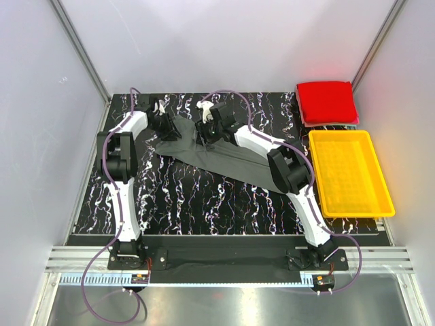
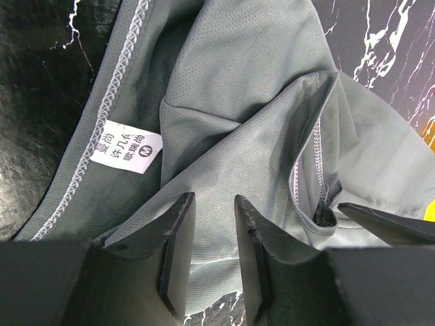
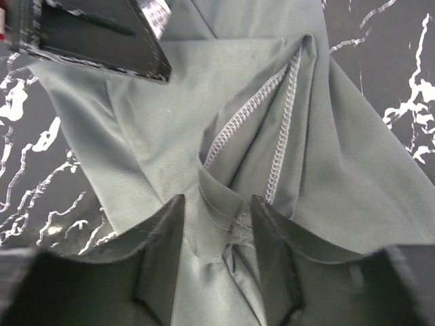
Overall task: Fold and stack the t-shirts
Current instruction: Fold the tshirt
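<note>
**Grey shirt not yet gripped at its far end, nor spread flat**

Nearest, the two arms rise from the front edge of the table (image 1: 204, 204) and reach away over its marbled black top. Between them the dark grey t-shirt (image 1: 217, 159) lies rumpled in a long diagonal band across the middle, unfolded. At its far end the left tool (image 2: 212, 200) is part open over cloth just below the white size label (image 2: 127, 153). The right tool (image 3: 216, 202) is pressed onto a gathered pleat beside a stitched seam, close to the left one.

To do this step well, I judge the tools should close and draw apart until the held edge is taut. They should then drag the shirt flat before any fold, both grips firm so neither end slips.

Farther right sits the yellow tray (image 1: 353, 211). Beyond it, in the far right corner, the red t-shirt (image 1: 326, 100) lies folded square on a pink edge (image 1: 332, 123).

Count: two arms, two tools, three shirts showing (one grey, one red, one pink), one tray, one label.
</note>
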Robot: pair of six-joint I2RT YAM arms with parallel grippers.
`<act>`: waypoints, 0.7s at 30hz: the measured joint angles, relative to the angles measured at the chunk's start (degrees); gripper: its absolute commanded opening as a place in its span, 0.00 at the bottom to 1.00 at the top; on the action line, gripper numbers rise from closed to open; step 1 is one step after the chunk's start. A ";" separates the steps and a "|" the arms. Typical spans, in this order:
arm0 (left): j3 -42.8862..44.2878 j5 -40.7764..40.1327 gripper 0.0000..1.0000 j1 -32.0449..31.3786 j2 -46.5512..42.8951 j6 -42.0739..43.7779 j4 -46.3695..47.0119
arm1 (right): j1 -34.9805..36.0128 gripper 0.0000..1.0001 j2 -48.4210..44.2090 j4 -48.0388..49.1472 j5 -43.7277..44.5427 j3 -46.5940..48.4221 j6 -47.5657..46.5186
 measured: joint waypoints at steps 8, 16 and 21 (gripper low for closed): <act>1.09 -0.79 0.34 0.00 1.90 0.00 -0.35 | 0.17 0.00 -0.31 2.99 7.19 -2.69 0.37; 6.56 -2.01 0.34 -0.11 5.03 0.00 -1.36 | 0.28 0.00 -2.99 7.96 19.41 -11.34 4.92; 6.73 -2.38 0.34 -0.22 5.09 0.02 -1.64 | 0.37 0.08 -4.44 8.13 22.03 -12.72 8.83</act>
